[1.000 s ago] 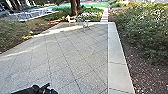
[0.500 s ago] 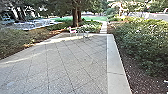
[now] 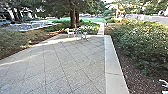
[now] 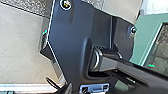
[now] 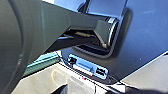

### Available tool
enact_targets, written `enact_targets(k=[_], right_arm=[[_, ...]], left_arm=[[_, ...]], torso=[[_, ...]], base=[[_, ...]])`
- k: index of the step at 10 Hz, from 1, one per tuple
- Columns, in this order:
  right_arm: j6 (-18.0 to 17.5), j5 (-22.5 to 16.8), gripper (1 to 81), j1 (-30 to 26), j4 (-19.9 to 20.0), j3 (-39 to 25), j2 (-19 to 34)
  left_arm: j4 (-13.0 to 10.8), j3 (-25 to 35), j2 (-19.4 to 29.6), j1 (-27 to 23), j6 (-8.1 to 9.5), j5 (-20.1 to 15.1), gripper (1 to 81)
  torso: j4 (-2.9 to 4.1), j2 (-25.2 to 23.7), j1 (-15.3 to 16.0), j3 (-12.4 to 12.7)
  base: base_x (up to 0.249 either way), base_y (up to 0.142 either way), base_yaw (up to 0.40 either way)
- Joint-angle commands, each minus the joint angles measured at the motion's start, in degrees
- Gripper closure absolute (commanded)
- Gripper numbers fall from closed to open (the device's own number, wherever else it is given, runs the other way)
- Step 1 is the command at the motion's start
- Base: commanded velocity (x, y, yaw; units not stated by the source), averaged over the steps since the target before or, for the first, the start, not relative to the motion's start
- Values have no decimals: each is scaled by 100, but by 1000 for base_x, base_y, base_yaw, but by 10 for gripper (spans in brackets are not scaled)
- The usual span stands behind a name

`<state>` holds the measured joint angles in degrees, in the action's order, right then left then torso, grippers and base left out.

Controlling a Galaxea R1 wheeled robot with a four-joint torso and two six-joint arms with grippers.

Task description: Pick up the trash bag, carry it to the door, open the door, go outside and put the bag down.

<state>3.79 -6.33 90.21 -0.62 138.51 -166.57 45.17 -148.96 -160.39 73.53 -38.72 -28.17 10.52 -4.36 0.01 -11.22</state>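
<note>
Trash bag: position cannot be told; carrying or release not verified.
Left gripper: cannot tell whether apart, together or clamped on anything.
Right gripper: same finding; hold on the bag unconfirmed.
Change noted: the head view has lifted since a second ago and takes in more of the tree (image 3: 73,18) and the far lawn (image 3: 87,19). Attributed to the camera's own motion; no shift of the yard furniture is recorded.
New at edge: more of a white object (image 3: 163,85) beside the planting bed, near right; identity not established.
Yard: paved area (image 3: 62,62) ahead, pale border strip (image 3: 110,57) along its right, shrubs (image 3: 145,47) beyond that.
Furniture: small table and chairs (image 3: 71,32) at the far end, well apart from the robot.
Door: green frame with glass (image 4: 147,35) near the robot's plate, left wrist view; probably the door, judged open.
Meaning for task: the robot appears to be at or just past the doorway, outdoor stage under way. Setting-down is unverified.
Risk: bag or arm could catch on the frame.
</note>
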Motion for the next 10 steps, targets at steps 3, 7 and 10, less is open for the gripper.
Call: enact_targets(k=[3, 7, 10], right_arm=[[-1, -387, 10, -148, 37, -27, -36], [-1, -343, 10, -156, 18, 342, -239], [7, 75, 10, -95, -25, 902, -528]], left_arm=[[-43, -169, -766, 842, -935, 751, 10], [-61, -169, -960, 1150, -1006, 1332, 10], [-61, -195, -1179, 1256, -1015, 2681, 10]], torso=[[-568, 0, 0, 425], [-583, -4, -1, 544], [-583, -11, -1, 795]], base=[[0, 0, 0], [0, 0, 0], [0, 0, 0]])
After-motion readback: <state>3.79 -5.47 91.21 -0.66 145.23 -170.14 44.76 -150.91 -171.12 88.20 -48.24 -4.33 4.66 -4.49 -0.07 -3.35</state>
